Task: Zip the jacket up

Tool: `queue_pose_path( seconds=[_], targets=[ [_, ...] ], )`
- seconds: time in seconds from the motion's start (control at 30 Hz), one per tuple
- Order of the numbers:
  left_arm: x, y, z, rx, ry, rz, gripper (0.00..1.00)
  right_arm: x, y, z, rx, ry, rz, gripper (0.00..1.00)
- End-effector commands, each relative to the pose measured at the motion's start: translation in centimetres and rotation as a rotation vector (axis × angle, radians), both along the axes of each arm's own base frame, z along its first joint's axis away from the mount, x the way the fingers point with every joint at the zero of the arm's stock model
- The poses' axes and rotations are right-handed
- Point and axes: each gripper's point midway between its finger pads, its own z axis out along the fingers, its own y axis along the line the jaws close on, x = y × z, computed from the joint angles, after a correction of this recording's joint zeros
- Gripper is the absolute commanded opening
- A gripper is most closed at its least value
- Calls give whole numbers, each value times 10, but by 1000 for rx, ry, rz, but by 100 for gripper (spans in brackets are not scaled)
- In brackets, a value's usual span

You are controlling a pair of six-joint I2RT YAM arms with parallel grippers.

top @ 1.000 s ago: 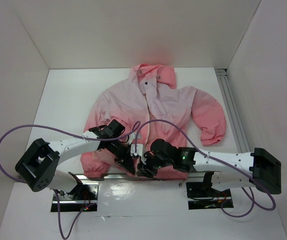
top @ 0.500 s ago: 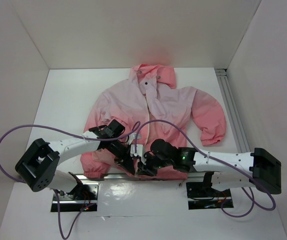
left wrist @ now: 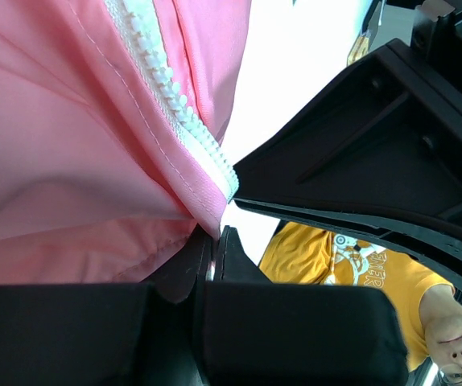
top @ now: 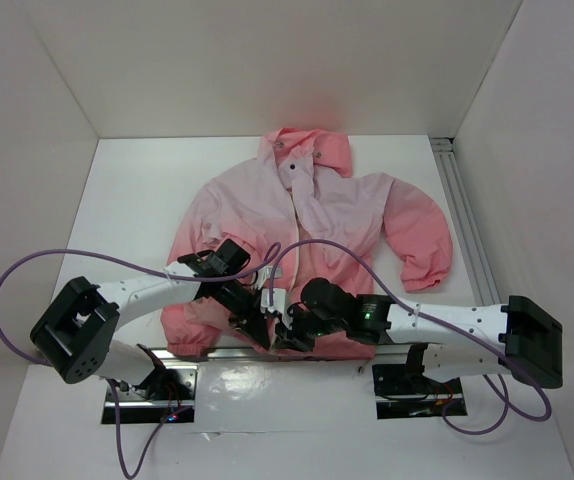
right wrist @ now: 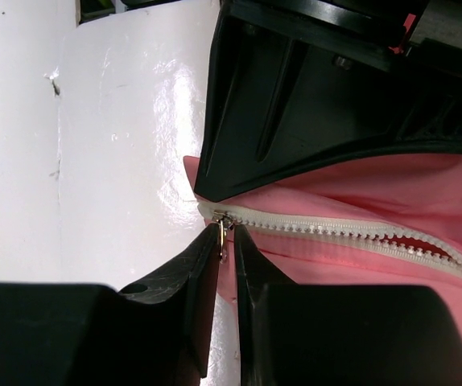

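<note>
R claw point(right wrist: 224, 235): two black fingers drawn in to a narrow slit. The small brass-coloured metal zip pull point(right wrist: 221, 228) stands in the slit, against one finger. Reads as a pinch on the tab; can't tell if both pads bear on it. The pull sits at the bottom end of the white plastic zipper teeth point(right wrist: 336, 232). The rows look joined next to the slider, w/ a gap showing between them further along.

L claw point(left wrist: 212, 241): pressed together, pinching coral fabric at the hem corner, right where the teeth end. Prob. the anchor for the pull.

The claws sit just beside each other at the hem, by the near edge of the glossy white table point(top: 137, 190), between the arm bases. From there the thin hooded jacket, pale pink fading to coral point(top: 337, 215), lies flat and front up. Hood points to the far wall, sleeves spread to both sides, zip line up the centre to the collar.

Handling, my judgement:
- Fabric is light, limp, likely slick. It will bunch and ride up w/ the slider unless the hem is kept taut.
- The tab is tiny and thin, so it slips easily from a loose pinch.
- Best holds: the tab for hauling, the hem just below the slider as counter-hold.
- Pull along the teeth line, low over the table.
- Risk: loose cloth drawn into the slider.
</note>
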Motion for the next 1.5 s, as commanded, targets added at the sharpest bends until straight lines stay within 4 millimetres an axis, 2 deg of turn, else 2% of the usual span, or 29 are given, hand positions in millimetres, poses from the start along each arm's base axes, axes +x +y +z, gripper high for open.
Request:
queue_pose_path(
  seconds=[0.0, 0.4, 0.63, 0.7, 0.73, 0.77, 0.93, 1.17, 1.47],
  targets=[
    [-3, -5, 13, -59, -2, -39, 0, 1, 7, 16, 49, -29, 4, 20],
    [-2, -7, 17, -71, -4, -43, 0, 6, 3, 6, 14, -32, -34, 20],
    [-2, -7, 17, -71, -4, -43, 0, 8, 3, 8, 12, -37, -42, 13],
    [-2, -7, 17, -71, -4, -43, 0, 8, 2, 7, 4, -34, -41, 7],
    [-2, -7, 17, -71, -4, -43, 0, 8, 4, 14, 22, -40, -42, 1],
    [-2, -7, 17, -71, -4, -43, 0, 10, 4, 14, 20, -46, -51, 0],
    [-4, -5, 16, -72, 9, -46, 0, 13, 3, 20, 36, -59, -63, 0],
    [-5, -5, 20, -86, 8, -50, 0, 26, -1, 36, 74, -115, -130, 0],
    [-9, -3, 18, -85, 20, -57, 0, 41, -7, 30, 20, -160, -203, 0]
  ],
)
